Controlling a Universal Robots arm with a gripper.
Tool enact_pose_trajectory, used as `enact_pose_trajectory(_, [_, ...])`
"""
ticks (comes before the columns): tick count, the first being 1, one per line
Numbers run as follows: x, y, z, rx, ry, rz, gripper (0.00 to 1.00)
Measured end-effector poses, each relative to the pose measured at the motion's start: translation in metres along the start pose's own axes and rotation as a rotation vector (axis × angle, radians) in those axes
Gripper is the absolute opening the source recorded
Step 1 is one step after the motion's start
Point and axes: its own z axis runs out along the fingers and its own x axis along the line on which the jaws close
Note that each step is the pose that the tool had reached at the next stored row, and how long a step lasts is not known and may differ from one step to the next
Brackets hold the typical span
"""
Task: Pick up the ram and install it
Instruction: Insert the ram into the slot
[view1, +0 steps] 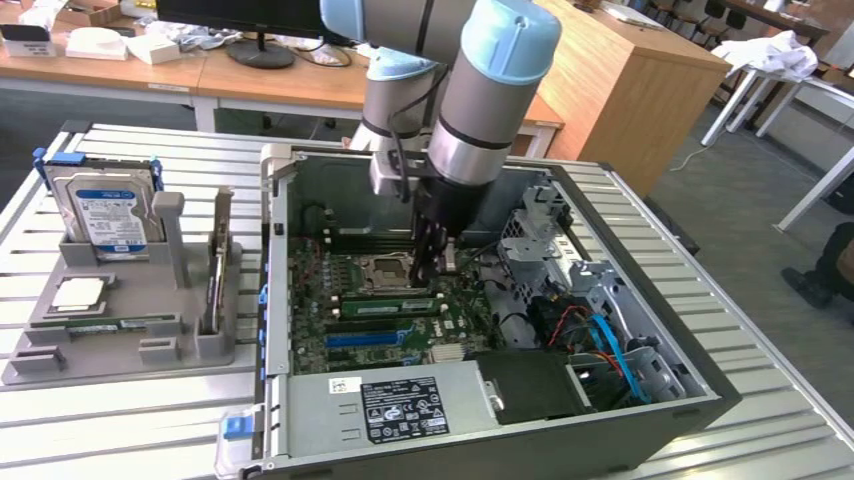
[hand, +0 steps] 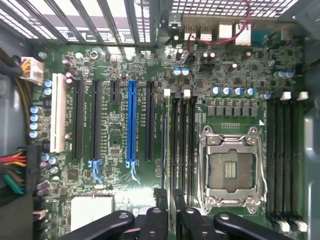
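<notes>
In the exterior view an open computer case (view1: 694, 395) lies on a slatted metal table (view1: 134, 425). The robot arm (view1: 487, 90) reaches straight down into it. The gripper (view1: 434, 278) is low over the motherboard (view1: 320, 290), just to the exterior view's right of the CPU socket (view1: 387, 268). The ram (view1: 387, 305), a green stick with a white sticker, stands on edge among the memory slots just in front of the socket. Its end towards the exterior view's right is directly under the gripper. Whether the gripper clasps the stick or has let go of it cannot be told from here. A blue slot (view1: 363, 339) runs parallel to the ram, nearer the power supply (view1: 400, 405). On the exterior view's left a grey fixture (view1: 174, 340) holds a hard drive (view1: 104, 210) upright, and another green stick (view1: 118, 325) lies flat in it.

The wrist view looks straight down on the motherboard (hand: 70, 175). The gripper (hand: 171, 215) hangs over the black memory slots (hand: 180, 145), which run between the blue expansion slot (hand: 131, 125) and the CPU socket (hand: 231, 167). Here too its state cannot be told
</notes>
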Motion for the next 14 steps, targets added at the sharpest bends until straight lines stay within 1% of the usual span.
enact_pose_trajectory(5, [-0.001,0.0006,-0.0165,-0.0001,0.0000,0.000,0.18])
enact_pose_trajectory(14, [-0.002,0.0018,-0.0493,0.0000,0.0000,0.000,0.18])
